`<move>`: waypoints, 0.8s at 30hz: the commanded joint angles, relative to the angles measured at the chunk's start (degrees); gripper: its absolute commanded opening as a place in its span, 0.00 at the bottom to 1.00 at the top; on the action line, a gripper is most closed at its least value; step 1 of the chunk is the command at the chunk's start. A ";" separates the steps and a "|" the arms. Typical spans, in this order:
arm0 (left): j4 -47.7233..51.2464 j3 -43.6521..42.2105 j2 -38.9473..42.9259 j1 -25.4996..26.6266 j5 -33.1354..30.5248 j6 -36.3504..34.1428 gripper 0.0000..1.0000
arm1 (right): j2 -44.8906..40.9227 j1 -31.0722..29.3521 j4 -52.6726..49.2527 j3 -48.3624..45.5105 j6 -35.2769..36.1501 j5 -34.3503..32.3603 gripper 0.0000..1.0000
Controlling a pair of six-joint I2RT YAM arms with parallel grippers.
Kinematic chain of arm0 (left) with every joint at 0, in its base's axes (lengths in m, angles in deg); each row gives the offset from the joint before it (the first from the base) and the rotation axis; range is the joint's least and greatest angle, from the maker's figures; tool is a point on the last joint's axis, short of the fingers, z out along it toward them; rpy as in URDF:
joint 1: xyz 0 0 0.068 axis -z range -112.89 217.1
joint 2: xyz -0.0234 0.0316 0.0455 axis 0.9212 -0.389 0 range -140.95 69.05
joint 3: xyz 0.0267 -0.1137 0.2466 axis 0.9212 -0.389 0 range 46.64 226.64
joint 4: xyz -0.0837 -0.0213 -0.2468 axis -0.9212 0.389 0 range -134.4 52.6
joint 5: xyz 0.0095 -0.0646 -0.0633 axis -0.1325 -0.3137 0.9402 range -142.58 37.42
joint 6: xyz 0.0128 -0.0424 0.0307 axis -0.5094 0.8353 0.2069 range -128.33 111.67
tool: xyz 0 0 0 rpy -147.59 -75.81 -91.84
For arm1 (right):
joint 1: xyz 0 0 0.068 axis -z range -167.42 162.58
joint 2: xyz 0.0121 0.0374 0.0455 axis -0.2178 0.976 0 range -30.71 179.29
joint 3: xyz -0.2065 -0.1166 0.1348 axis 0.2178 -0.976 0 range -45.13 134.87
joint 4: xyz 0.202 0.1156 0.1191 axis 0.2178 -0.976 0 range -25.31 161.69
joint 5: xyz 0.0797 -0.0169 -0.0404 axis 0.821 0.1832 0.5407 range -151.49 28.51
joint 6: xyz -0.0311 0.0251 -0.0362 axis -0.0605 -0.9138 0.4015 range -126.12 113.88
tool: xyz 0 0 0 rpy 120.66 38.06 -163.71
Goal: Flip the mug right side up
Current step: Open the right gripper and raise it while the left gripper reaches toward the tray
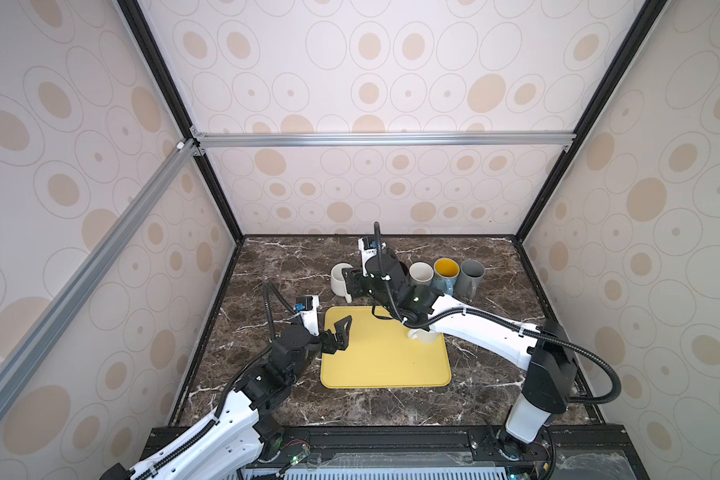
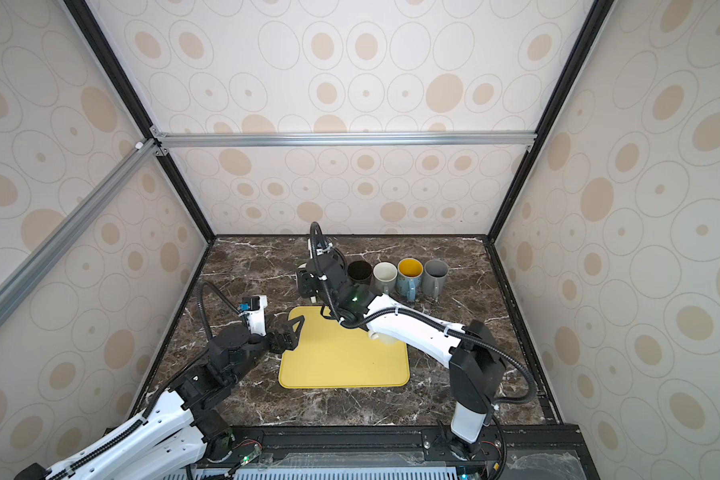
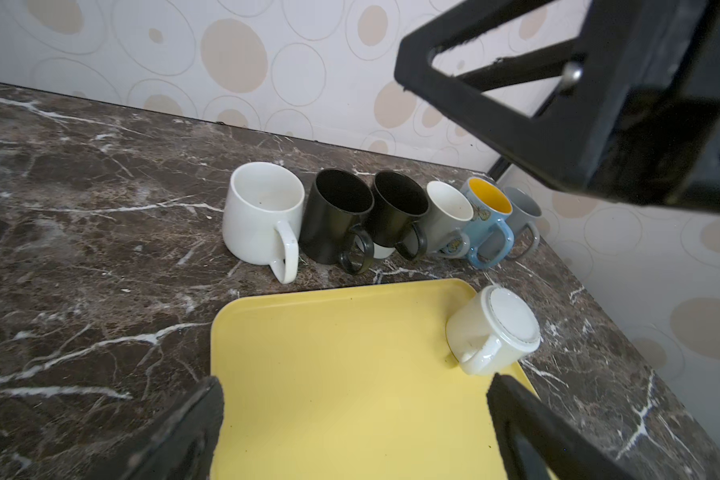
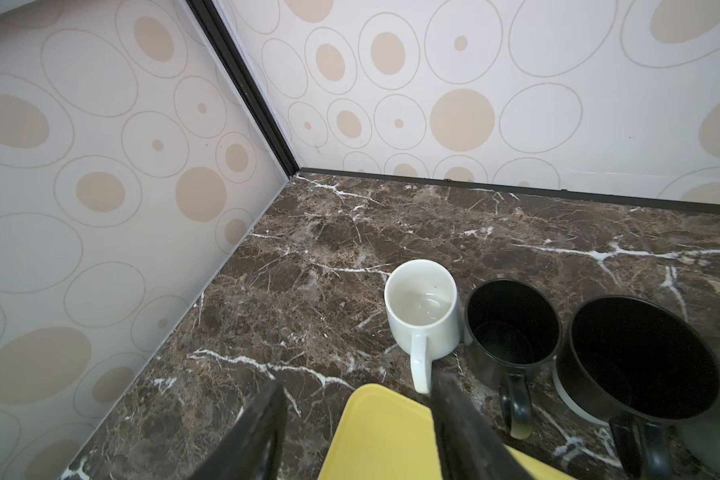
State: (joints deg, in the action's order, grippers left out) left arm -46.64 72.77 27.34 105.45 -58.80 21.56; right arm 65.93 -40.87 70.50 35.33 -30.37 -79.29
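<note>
Desk (image 3: pixel 80 291): is showing polished, veined dark marble.
Tray (image 3: pixel 350 374): is looking like smooth matt plastic.
Mug (image 3: pixel 491 332): is gleaming like glazed ceramic.
Fingers (image 3: pixel 533 432): are looking matt.

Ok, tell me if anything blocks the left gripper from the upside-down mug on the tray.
Only bare yellow tray lies between the open left gripper and the upside-down cream mug. The right arm, though, crosses above the mug, so a top-down approach looks blocked.
</note>
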 commanded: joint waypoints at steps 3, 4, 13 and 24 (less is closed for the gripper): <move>-2.46 5.30 -3.90 -0.07 8.57 -5.19 1.00 | -10.90 -0.54 0.50 -11.65 4.45 -3.97 0.60; -2.22 6.00 -4.97 0.08 9.05 -5.72 1.00 | -13.56 -0.58 0.20 -14.59 4.89 -5.90 0.61; -2.59 12.50 -15.21 5.33 8.67 -11.20 0.90 | -29.88 8.78 -18.69 -26.07 -0.40 -7.56 0.65; -7.06 20.24 -33.61 13.93 8.24 -21.15 0.85 | -45.03 14.92 -15.88 -39.61 2.44 -6.93 0.65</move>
State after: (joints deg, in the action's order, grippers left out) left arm -50.94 90.06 -3.74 118.90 -51.61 5.36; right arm 23.18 -26.31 54.09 -2.76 -28.89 -85.54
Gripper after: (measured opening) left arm 0.856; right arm 0.656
